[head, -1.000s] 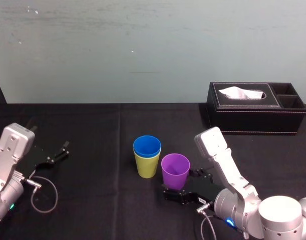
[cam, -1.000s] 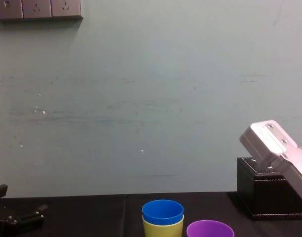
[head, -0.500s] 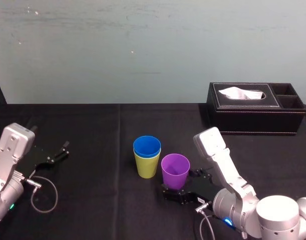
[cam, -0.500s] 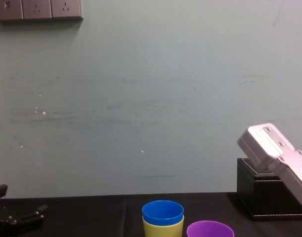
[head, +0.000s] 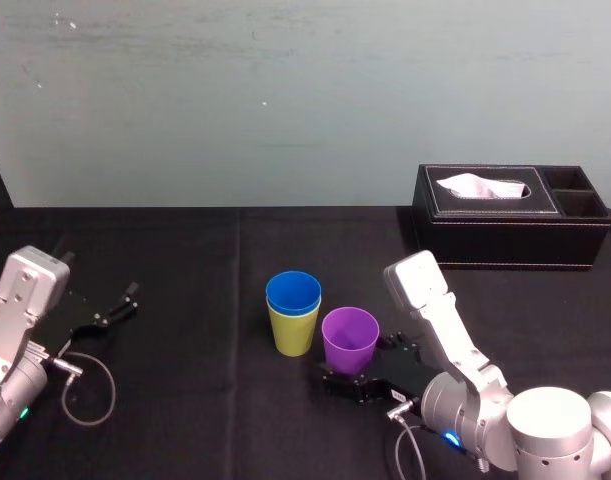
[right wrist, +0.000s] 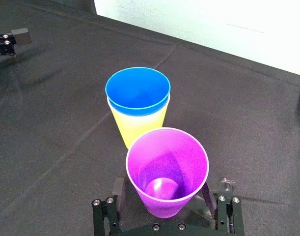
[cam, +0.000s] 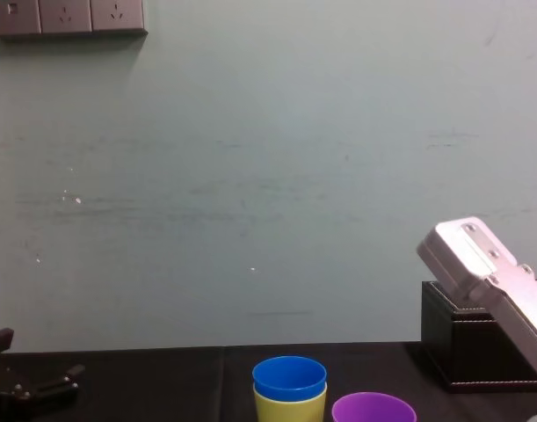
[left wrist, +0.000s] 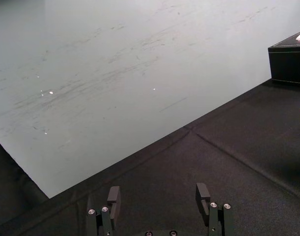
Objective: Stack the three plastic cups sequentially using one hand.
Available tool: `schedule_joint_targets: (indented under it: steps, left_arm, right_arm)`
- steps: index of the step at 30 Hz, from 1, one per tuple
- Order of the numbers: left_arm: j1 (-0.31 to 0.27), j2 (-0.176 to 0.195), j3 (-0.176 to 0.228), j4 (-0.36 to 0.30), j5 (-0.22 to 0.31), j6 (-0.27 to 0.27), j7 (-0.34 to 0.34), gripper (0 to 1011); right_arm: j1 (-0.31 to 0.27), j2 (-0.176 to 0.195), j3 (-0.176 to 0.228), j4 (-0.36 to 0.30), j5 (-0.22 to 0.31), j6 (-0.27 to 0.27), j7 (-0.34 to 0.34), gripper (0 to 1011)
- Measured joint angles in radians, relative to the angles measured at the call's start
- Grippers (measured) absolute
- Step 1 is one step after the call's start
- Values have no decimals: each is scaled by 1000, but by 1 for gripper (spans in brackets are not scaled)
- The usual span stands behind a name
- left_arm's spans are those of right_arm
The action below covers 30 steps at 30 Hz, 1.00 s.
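Observation:
A blue cup (head: 293, 292) sits nested inside a yellow-green cup (head: 293, 332) at the middle of the black table. Just right of them a purple cup (head: 350, 338) stands upright on its own, close beside the pair; whether it touches them I cannot tell. My right gripper (head: 359, 364) is low at the purple cup's base. In the right wrist view the purple cup (right wrist: 167, 167) stands between the open fingers (right wrist: 116, 189), with a small gap on each side. The blue cup (right wrist: 138, 91) lies just beyond it. My left gripper (head: 120, 305) rests open at the table's left.
A black tissue box (head: 510, 215) stands at the back right of the table, behind my right arm. A grey cable (head: 85, 385) loops on the cloth near my left arm. Bare black cloth lies between the left gripper and the cups.
My right arm has crept a little forward and left, bringing its fingers further in around the purple cup's base. The cups and the left arm have not moved.

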Motion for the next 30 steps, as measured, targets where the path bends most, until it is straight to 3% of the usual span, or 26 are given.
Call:
schedule_joint_targets:
  steps: [30]
  left_arm:
    - [0, 0, 0, 0, 0, 0, 0, 1000]
  right_arm:
    - [20, -20, -7, 33, -22, -15, 2, 1000]
